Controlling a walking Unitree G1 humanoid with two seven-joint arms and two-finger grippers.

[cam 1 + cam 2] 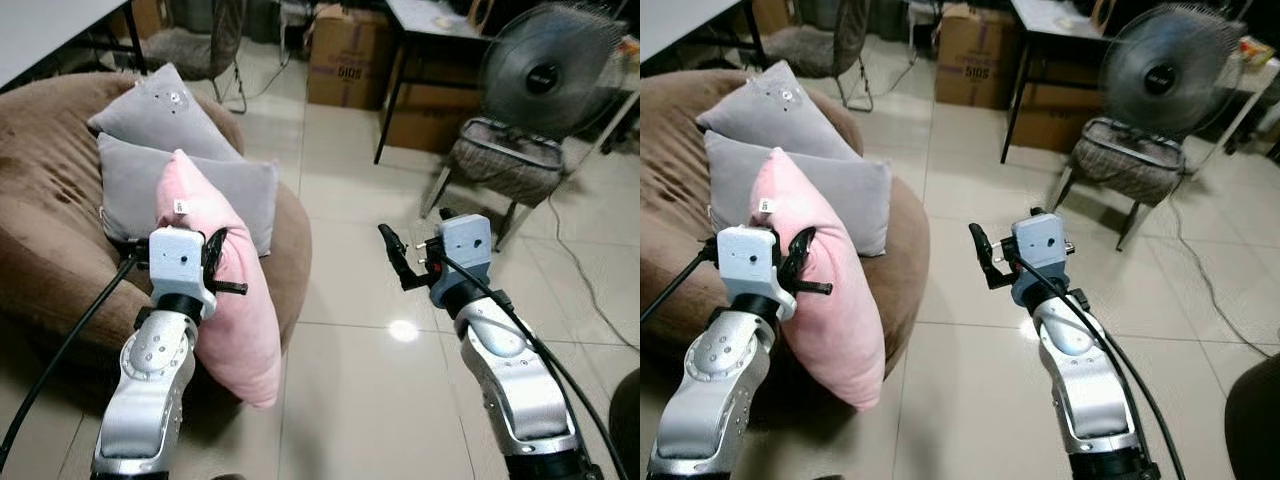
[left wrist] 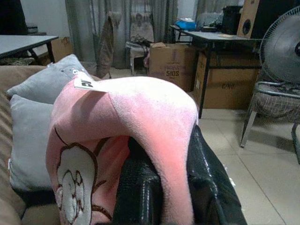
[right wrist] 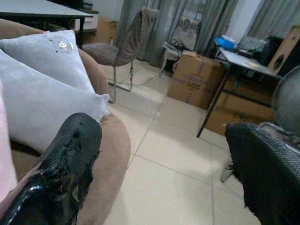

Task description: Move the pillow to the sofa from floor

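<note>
We have the pink pillow [image 1: 228, 290] pinched in the left gripper [image 1: 222, 268], off the floor, hanging against the front edge of the brown sofa [image 1: 50, 200]. Right gripper [image 1: 398, 258] is spread wide, holding nothing, well clear of the sofa. Left to do, we judge: lift it onto the seat beside the two grey pillows [image 1: 205, 190], release. The left arm hides the pillow's near side.

The pink pillow [image 1: 225, 280] is showing a soft, matt plush cloth; the grey cushions [image 1: 165, 150] are looking like smooth fabric, the brown sofa [image 1: 45, 210] like suede. The floor tiles [image 1: 350, 330] are shining glossy, the cardboard box [image 1: 348, 55] is looking matt
</note>
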